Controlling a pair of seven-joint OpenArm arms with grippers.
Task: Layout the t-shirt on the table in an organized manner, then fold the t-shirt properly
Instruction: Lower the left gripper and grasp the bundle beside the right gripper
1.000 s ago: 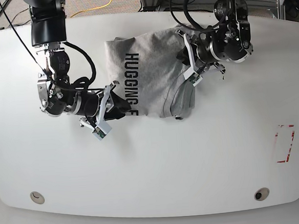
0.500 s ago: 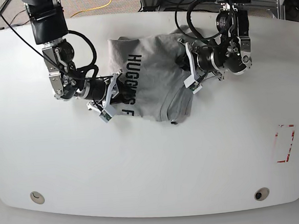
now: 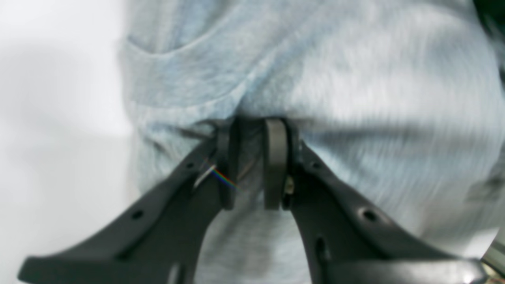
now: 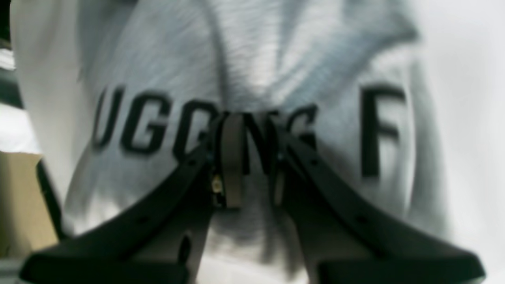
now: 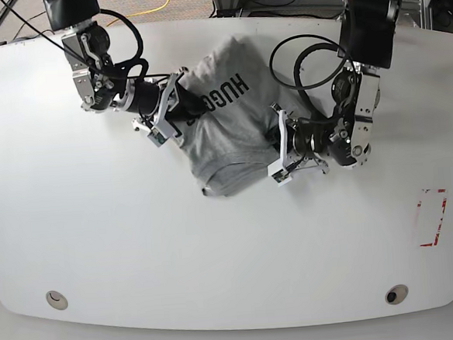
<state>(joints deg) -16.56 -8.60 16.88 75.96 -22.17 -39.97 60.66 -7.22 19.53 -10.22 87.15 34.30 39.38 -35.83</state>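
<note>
Lifted and turned, t-shirt (image 5: pixel 231 123) hangs between both claws.

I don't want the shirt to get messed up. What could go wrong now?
1. Both arms pinch the light grey cotton t-shirt in a crumpled bunch, so pulling apart may stretch it crooked.
2. The right fingers grip over the dark lettering; the fabric might slip out and flop back onto the glossy white table.

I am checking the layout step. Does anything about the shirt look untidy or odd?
Yes. The t-shirt is bunched and creased, not spread flat on the table; its lettering runs at a slant. The left end effector and right end effector each pinch a fold of it.
</note>
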